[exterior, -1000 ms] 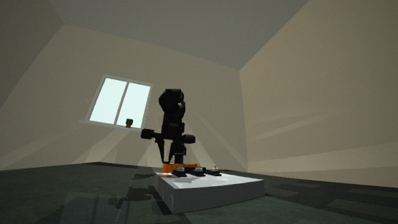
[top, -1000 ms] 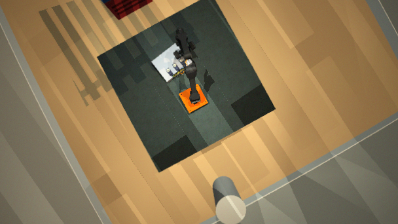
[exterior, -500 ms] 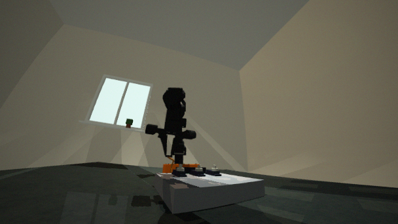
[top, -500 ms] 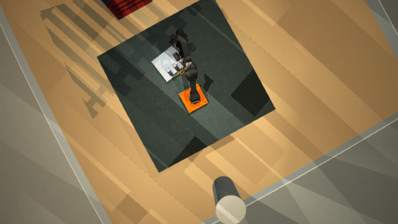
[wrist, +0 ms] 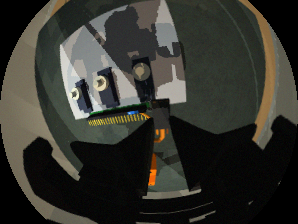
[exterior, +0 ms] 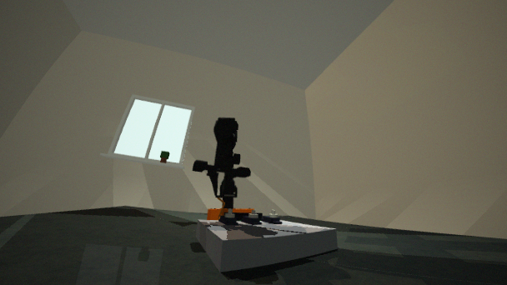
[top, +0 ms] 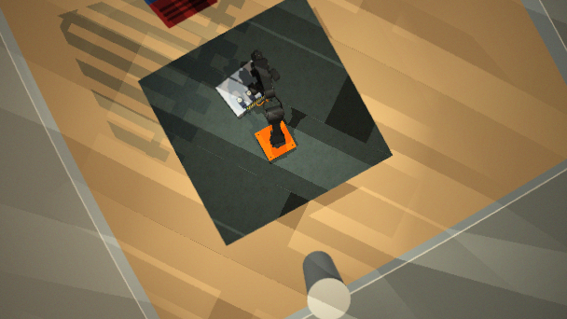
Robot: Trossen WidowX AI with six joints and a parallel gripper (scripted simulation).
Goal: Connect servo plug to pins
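Observation:
My gripper (wrist: 161, 120) is shut on the plug (wrist: 161, 111), a small dark block at the fingertips in the wrist view. An orange loop of the lead (wrist: 159, 136) hangs between the fingers. The white holder (top: 229, 89) (exterior: 271, 250) (wrist: 172, 89) lies ahead and to the left. The row of yellowish pins (wrist: 114, 120) (top: 254, 104) runs along its near edge. A blue part of the band (wrist: 132, 113) shows near the right end of the row, left of the plug. The plug appears beside that end; its holes and any contact with pins cannot be made out.
Three dark servo-like blocks with pale round tops, such as the middle one (wrist: 101, 82), stand on the holder. The arm rises from an orange base plate (top: 263, 140) on the dark mat (top: 205, 187). A grey cylinder (top: 322, 268) stands well away from the mat.

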